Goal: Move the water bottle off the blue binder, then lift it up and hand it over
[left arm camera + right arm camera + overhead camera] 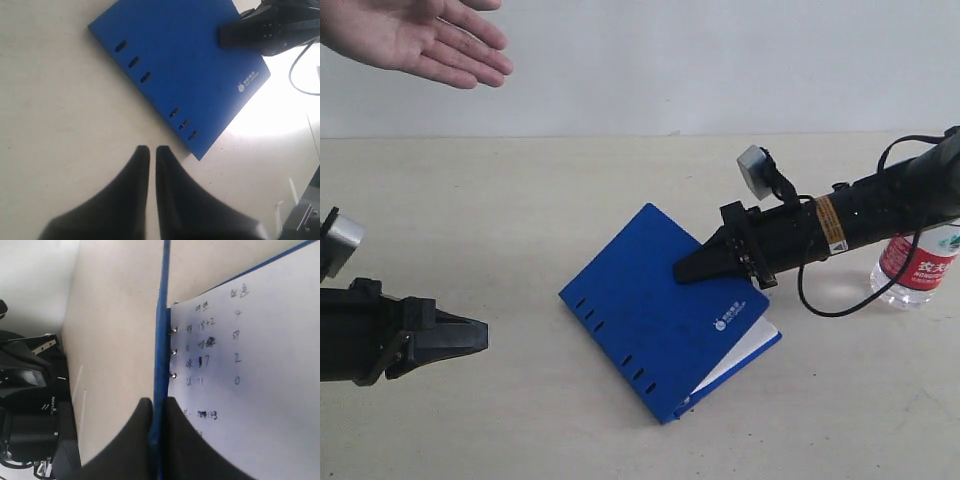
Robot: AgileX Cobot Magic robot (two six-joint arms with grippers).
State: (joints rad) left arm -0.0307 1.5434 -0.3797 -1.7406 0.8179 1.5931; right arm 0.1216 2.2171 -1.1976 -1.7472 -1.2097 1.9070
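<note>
Water bottle [920,268]: stands upright on the table [520,200] to the right of the blue binder [650,310], apart from it. Its top is hidden behind the right arm.
First step: done, by my judgement. Nothing rests on the binder's cover.
Right gripper [682,272]: at the binder's free edge, opposite the slotted spine. Its wrist view shows its fingers [142,420] pinching the blue cover [161,330] between them.
Cover: raised off the handwritten pages [250,365], baring the metal rings [173,352]. In the exterior view, white paper shows under the lifted edge.
Binder body: appears to lie on the table. Whether any part of it is off the surface I cannot tell.
Left gripper [478,335]: low over the table on the spine side of the binder, apart from it. Its fingers [135,165] are pressed nearly together with nothing between them.
Person's hand [415,40]: open, palm up, beyond the binder on the left side and well apart from it.
Progress: about midway, as I read it. The grasp is made, and the lift has at most begun with the cover.
Left to do: raise the whole binder off the table and carry it to the open hand.
Risk: held by the cover alone, the binder may swing open instead of rising.
</note>
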